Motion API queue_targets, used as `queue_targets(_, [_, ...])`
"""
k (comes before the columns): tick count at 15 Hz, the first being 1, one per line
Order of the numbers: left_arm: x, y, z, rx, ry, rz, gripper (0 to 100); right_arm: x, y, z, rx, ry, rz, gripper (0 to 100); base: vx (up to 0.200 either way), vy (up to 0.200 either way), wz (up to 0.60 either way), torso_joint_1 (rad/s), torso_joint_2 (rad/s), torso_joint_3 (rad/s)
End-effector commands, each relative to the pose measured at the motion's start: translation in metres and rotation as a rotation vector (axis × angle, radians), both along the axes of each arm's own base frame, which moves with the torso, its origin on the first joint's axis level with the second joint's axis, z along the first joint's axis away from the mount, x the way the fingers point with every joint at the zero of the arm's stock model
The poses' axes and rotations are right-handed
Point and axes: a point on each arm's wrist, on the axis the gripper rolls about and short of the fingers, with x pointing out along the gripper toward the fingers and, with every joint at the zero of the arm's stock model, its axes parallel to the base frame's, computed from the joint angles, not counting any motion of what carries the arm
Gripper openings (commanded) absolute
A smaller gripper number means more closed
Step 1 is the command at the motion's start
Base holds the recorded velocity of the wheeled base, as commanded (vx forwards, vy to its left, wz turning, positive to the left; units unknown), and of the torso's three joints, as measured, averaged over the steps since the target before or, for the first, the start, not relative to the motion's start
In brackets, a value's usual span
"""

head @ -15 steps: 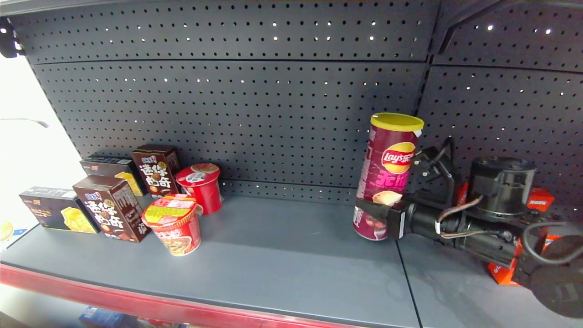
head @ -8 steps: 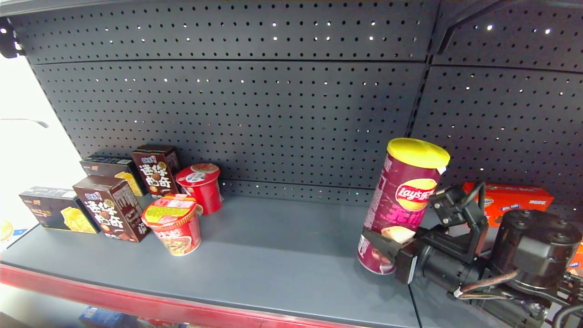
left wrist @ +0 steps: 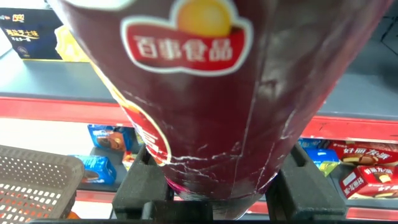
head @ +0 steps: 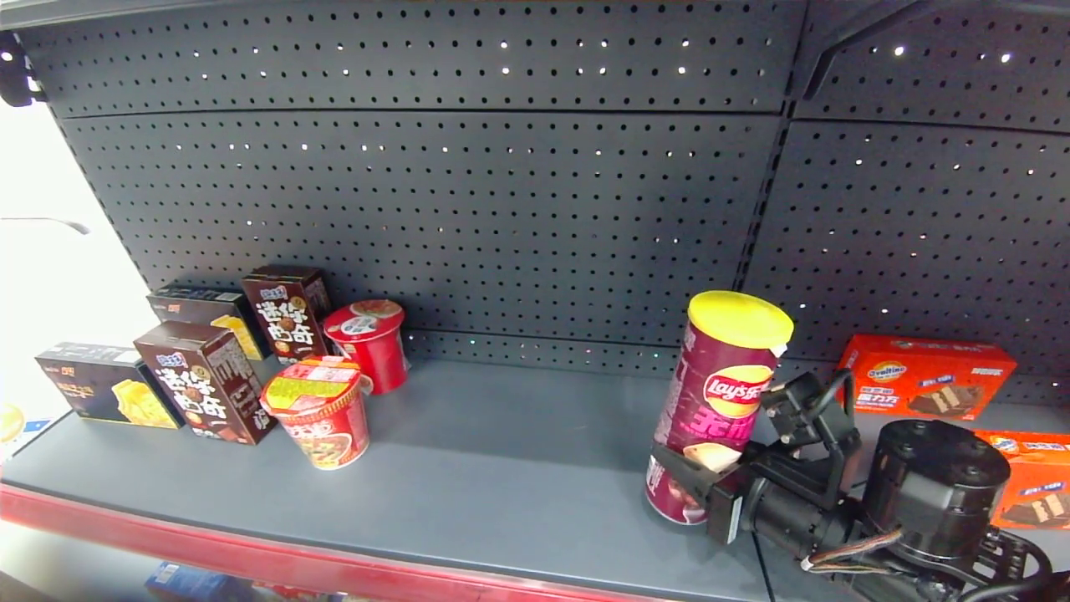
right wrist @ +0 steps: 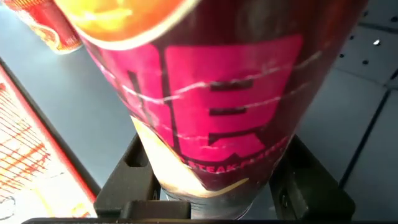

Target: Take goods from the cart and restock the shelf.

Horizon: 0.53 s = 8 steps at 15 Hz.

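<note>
Right pincer (head: 694, 478) clamps chip can (head: 723, 385) at shelf (head: 501, 477); left pincer (left wrist: 224, 186) clamps dark-red can (left wrist: 205, 106).

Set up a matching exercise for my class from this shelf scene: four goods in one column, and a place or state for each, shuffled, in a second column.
Things
1. can with the yellow lid
2. noodle cups
3. orange boxes
4. brown boxes

Places or states
A. at the right end of the shelf
B. upright, next to the flat black boxes
C. gripped near its base by the right tool
D. red and round, just right of the brown boxes

Pairs: 1-C, 2-D, 3-A, 4-B
</note>
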Motion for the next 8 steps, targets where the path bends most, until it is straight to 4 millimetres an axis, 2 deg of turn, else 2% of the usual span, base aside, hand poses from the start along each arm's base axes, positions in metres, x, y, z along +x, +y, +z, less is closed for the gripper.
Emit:
queue_targets(1, [0.001, 0.0, 0.001, 0.0, 0.002, 0.004, 0, 0.001, 0.004, -0.018, -0.043, 0.04, 0.008, 0, 0.0, 0.0, 0.0, 0.0, 0.0, 0.0])
queue_targets(8, [0.001, 0.0, 0.0, 0.001, 0.008, 0.008, 0, -0.009, 0.01, -0.019, -0.054, 0.035, 0.01, 0, 0.0, 0.0, 0.0, 0.0, 0.0, 0.0])
